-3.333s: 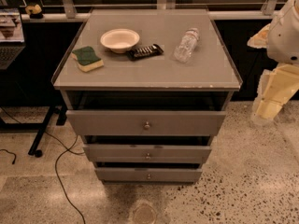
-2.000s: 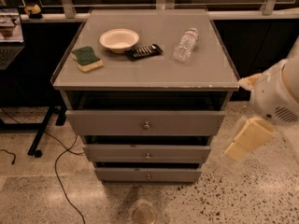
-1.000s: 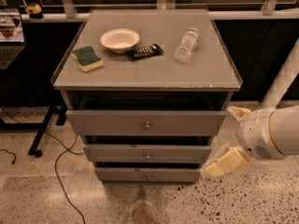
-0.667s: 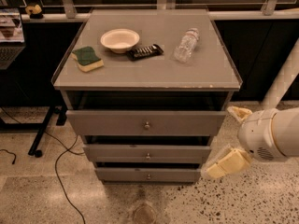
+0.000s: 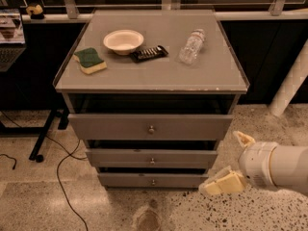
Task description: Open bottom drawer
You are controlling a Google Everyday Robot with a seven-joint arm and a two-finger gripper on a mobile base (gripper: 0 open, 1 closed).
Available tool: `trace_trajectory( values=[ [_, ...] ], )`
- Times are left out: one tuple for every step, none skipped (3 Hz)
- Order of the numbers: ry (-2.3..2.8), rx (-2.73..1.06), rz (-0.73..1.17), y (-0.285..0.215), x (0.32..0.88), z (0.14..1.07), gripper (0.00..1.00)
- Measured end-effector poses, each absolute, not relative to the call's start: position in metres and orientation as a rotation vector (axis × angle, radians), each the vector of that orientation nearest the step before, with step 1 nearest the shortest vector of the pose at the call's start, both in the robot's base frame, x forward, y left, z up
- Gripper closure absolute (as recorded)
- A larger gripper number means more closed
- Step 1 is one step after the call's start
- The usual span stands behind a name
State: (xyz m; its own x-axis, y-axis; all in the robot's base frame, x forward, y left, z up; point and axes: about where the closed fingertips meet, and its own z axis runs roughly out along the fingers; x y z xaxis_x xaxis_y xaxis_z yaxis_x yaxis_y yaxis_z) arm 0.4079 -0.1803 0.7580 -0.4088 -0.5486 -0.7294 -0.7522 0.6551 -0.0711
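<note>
The grey cabinet has three drawers. The bottom drawer (image 5: 130, 179) is the lowest, a low wide grey front with a small round knob (image 5: 153, 181) at its centre; it stands a little out of the cabinet. My gripper (image 5: 220, 161) is low at the right, beside the cabinet's lower right corner, at the height of the two lower drawers. It is open and empty, with one cream finger (image 5: 243, 138) up and the other (image 5: 224, 183) down near the bottom drawer's right end. It does not touch the knob.
The top drawer (image 5: 110, 126) and middle drawer (image 5: 120, 158) also stand partly out. On the cabinet top (image 5: 159, 76) lie a sponge (image 5: 90, 60), a white bowl (image 5: 123, 40), a dark snack bar (image 5: 149, 53) and a plastic bottle (image 5: 191, 46). Cables (image 5: 60, 165) lie on the floor at the left.
My gripper has come down from the upper right beside the cabinet to floor-drawer height and moved slightly left toward the bottom drawer. The drawers have not moved.
</note>
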Motion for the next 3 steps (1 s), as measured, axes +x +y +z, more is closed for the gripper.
trace_trajectory(
  values=[
    [2.129, -0.921, 0.363, -0.18, 0.416, 0.718, 0.0],
    [2.166, -0.872, 0.371, -0.179, 0.425, 0.682, 0.0],
    [2.166, -0.866, 0.364, -0.179, 0.427, 0.682, 0.19]
  ],
)
